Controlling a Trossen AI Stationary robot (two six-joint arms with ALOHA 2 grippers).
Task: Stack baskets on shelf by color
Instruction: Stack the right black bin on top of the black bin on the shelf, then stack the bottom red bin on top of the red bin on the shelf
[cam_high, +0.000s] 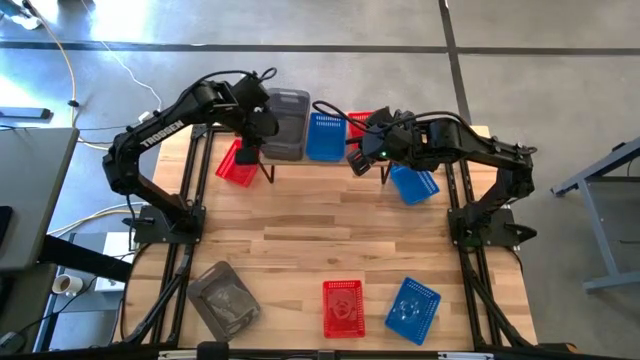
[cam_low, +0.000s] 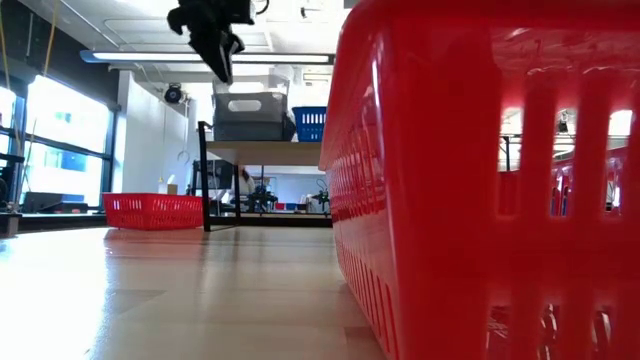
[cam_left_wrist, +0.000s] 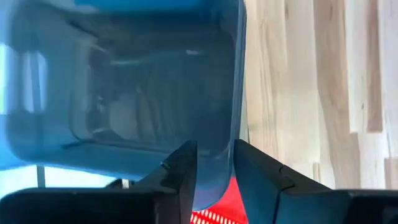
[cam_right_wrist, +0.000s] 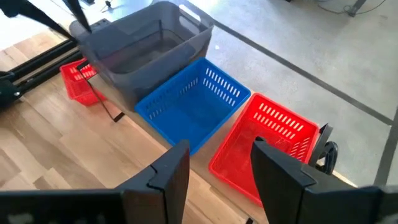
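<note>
On the shelf at the table's far edge a grey basket, a blue basket and a red basket stand side by side. My left gripper hangs open just above the grey basket's near wall, fingers pointing down, one to each side of it and clear of it in the low view. My right gripper hovers open at the right end of the shelf, holding nothing.
A red basket lies on the table by the shelf's left legs, a blue one behind my right gripper. Near the front edge sit a grey, a red and a blue basket. The table's middle is bare wood.
</note>
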